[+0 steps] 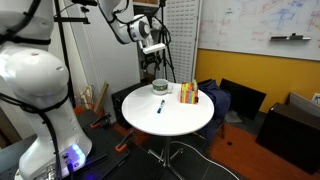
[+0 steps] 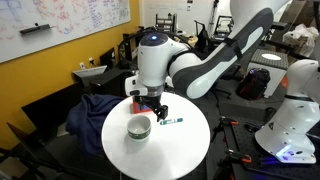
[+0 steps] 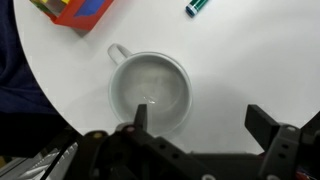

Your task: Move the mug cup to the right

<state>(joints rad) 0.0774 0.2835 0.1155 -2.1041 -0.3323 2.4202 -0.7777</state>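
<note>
- While the small, squat, pale green-grey mug cup (image 3: 150, 95) stands upright on the round white table (image 3: 250, 60), the black Robotiq gripper (image 3: 200, 125) hangs above it, coming in from the bottom edge of the wrist view. The step in hand looks like the approach before the grasp, since nothing is gripped or lifted.
- The fingers (image 3: 140, 118) are spread wide and hold nothing. One tip overlaps the mug's bowl at lower centre of the frame, and the other sits at lower right over bare table, clear of the mug's wall.
- In an exterior view the mug (image 1: 159, 87) sits in the middle of the frame towards the table's far edge. The red-orange-yellow striped block (image 1: 188, 94) is near it but apart, and the thin dark pen (image 1: 160, 105) lies just below it in the frame.
- A clear gap shows there between gripper and mug.
- The mug's loop handle (image 3: 118, 50) points to the upper left of the wrist view, towards the block.
- The next move probably calls for a straight descent that takes the mug's right-hand wall between the fingers, one tip inside and one outside, and then a firm pinch.
- The carry should then head for the bare table at the right of the wrist frame, keeping clear of the pen at the upper right.
</note>
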